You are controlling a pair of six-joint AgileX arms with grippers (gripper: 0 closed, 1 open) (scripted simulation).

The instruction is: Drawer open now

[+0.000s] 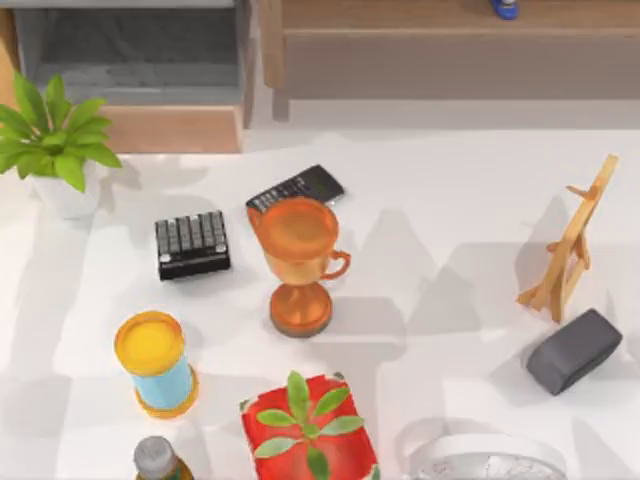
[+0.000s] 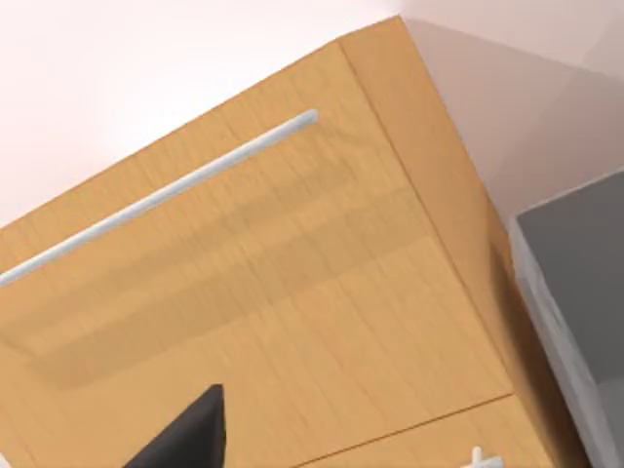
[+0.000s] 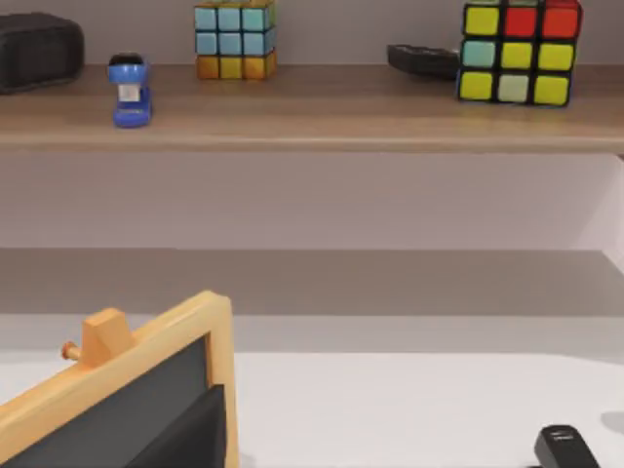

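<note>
table [image 1: 450, 200] (white) | on it: trophy [image 1: 299, 262], calc [image 1: 296, 188], keypad [image 1: 192, 244], easel [image 1: 570, 245]

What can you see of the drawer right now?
The drawer sits at the table's far left in the top view, shut. Its front panel is light tan wood; its inside can't be seen. In the left wrist view a slim silver bar handle runs across the wooden front. The potted plant stands beside its front right corner.
</note>
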